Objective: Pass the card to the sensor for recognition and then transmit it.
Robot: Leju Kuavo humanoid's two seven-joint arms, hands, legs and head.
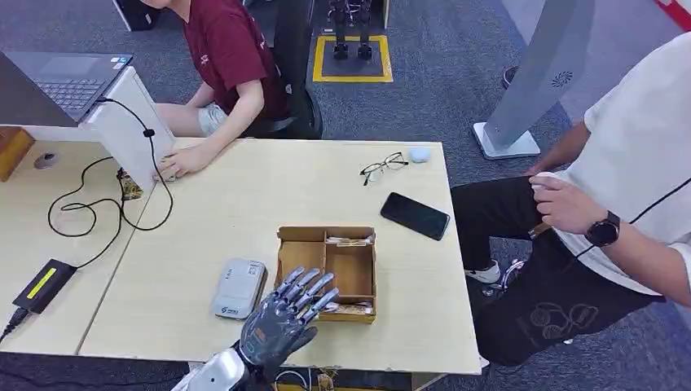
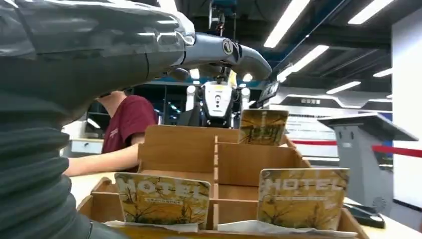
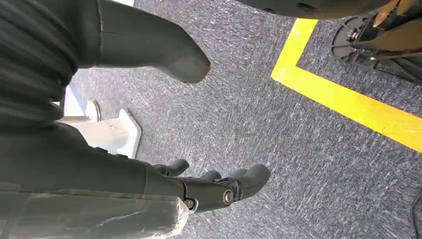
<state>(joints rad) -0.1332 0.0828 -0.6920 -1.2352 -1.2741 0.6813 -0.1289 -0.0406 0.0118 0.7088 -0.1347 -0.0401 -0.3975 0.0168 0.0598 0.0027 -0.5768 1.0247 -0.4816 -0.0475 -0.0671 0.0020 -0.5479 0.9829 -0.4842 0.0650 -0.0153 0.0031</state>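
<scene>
Card reader (image 1: pixel 238 287) sitting left of the wooden card box (image 1: pixel 327 273), unused. Left hand (image 1: pixel 285 314) hovering at the box's near edge, fingers spread, grasping nothing. Hotel cards (image 2: pixel 162 198) standing in the compartments. Right hand (image 3: pixel 219 186) hanging over carpet, released. Nothing picked, scanned or handed over yet.

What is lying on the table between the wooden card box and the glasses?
Nothing; in the head view the tabletop between the brown wooden divided box and the black-framed glasses is bare.

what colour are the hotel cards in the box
Yellow-gold with white lettering; the hotel cards show best in the left wrist view.
</scene>
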